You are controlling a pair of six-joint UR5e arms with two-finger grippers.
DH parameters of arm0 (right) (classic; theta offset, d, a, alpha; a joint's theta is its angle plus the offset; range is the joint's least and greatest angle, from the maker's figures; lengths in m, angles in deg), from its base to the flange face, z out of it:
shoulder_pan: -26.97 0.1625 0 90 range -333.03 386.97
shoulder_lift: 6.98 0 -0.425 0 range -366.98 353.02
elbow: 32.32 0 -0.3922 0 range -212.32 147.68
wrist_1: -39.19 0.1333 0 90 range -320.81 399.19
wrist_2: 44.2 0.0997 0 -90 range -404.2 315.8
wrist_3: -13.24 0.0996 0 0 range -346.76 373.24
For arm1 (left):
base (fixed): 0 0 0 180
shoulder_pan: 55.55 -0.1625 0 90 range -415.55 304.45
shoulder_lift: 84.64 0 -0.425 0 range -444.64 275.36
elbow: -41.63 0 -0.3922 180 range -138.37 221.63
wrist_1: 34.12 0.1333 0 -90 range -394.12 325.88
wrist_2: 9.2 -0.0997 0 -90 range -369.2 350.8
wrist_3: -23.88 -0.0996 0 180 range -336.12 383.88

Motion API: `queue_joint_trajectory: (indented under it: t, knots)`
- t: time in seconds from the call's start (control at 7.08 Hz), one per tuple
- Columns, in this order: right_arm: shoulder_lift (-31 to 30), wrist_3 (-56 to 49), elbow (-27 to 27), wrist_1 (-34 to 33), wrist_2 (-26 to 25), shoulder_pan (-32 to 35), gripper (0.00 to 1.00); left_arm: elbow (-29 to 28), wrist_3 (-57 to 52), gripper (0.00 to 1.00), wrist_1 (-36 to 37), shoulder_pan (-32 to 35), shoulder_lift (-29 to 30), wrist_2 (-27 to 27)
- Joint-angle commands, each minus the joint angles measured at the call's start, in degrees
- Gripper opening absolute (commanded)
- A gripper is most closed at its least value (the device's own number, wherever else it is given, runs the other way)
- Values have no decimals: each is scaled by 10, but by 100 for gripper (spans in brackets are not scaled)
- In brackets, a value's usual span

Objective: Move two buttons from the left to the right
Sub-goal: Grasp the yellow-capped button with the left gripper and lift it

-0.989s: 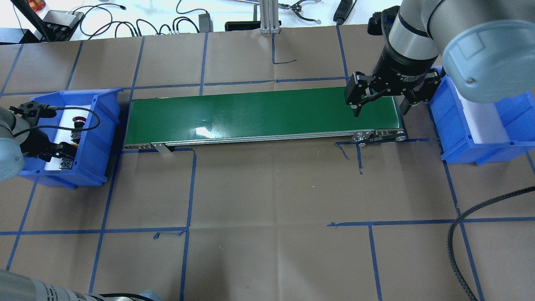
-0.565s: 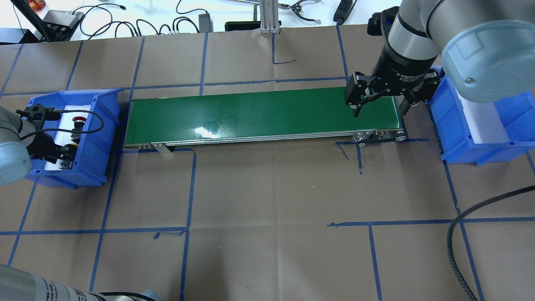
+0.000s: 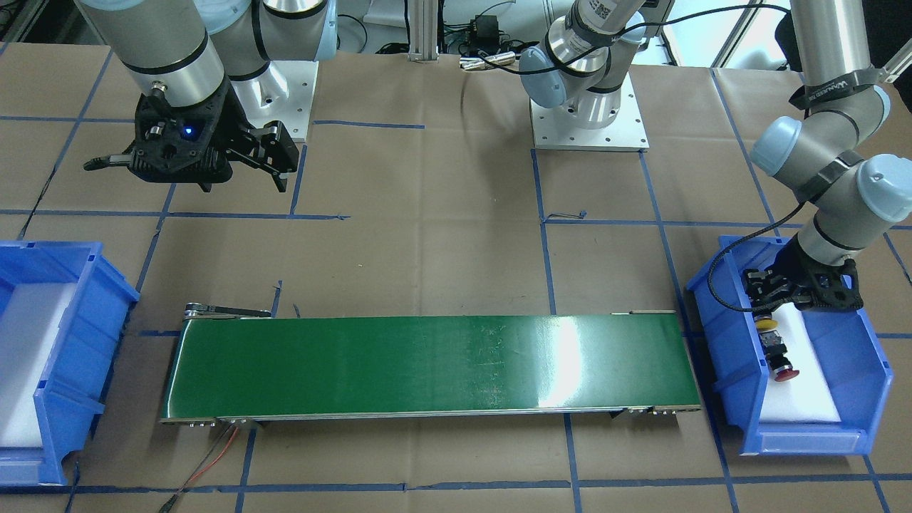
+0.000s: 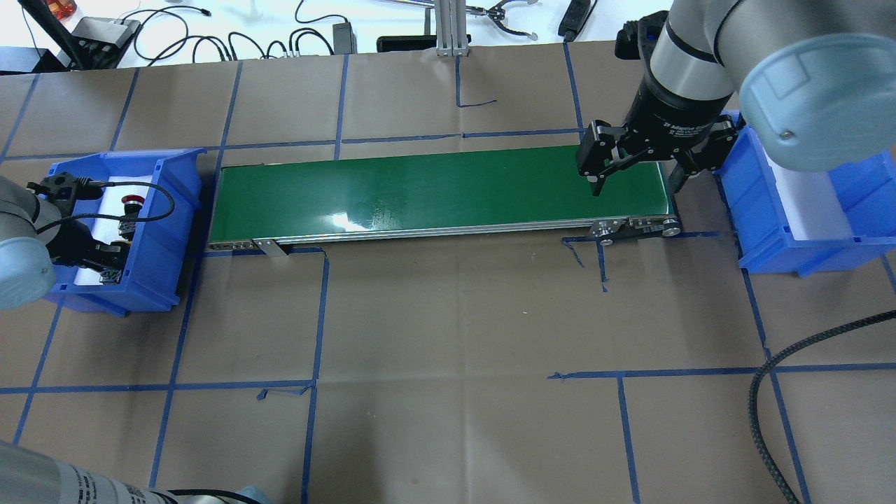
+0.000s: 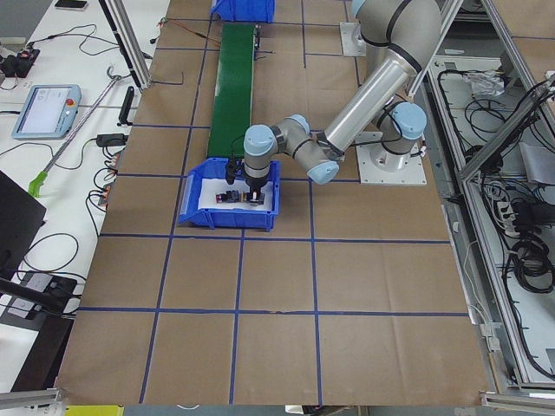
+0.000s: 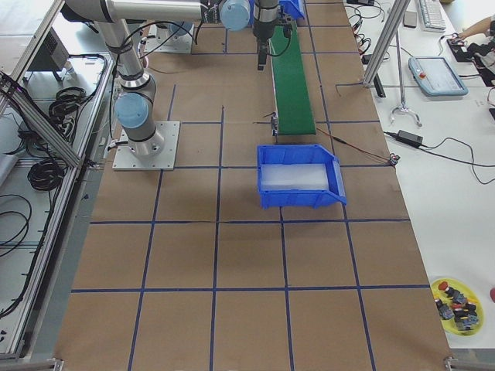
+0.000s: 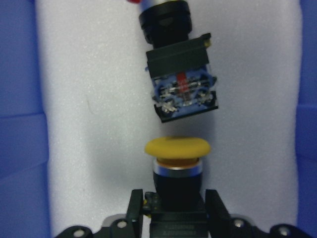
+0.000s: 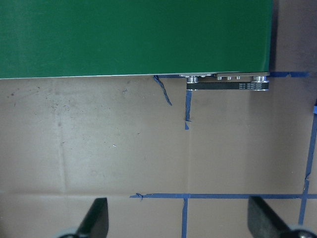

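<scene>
Where the blue plastic bin [image 4: 168,203] sits at the left end of the paper-covered bench [image 4: 448,315], the left tool [image 7: 174,196] is clamped on the black body of the yellow button [image 7: 177,148]. It lies on white foam [image 7: 89,124], its mushroom cap near the red button [image 7: 178,74], not touching. That arm has shifted slightly. Over the right end of the glossy green belt [image 4: 434,189] the right tool [image 4: 637,185] hangs wide open, empty, unmoved.

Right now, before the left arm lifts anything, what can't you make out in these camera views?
- Red button, its cap: cut off by the top edge, left wrist view.
- Yellow button: mostly covered by the left gripper, overhead view.
- Whether the fingers press it: contact sits at the shadowed bottom edge, left wrist view.
- Right bin, its floor: partly covered by the right arm, overhead view.
</scene>
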Motion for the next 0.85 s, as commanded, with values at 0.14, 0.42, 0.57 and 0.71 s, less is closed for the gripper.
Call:
queue_joint_trajectory:
  t: [0.14, 0.42, 0.57, 0.71]
  knots:
    - [0, 0, 0, 0, 0, 0, 100, -94, 5, 0, -144, 2, -41, 22]
    - [0, 0, 0, 0, 0, 0, 100, -183, 4, 0, -292, 1, -64, 8]
    - [0, 0, 0, 0, 0, 2, 100, -208, 6, 0, -319, 2, -61, 0]
    - [0, 0, 0, -1, 0, 2, 100, -219, 21, 0, -326, 13, -58, 1]
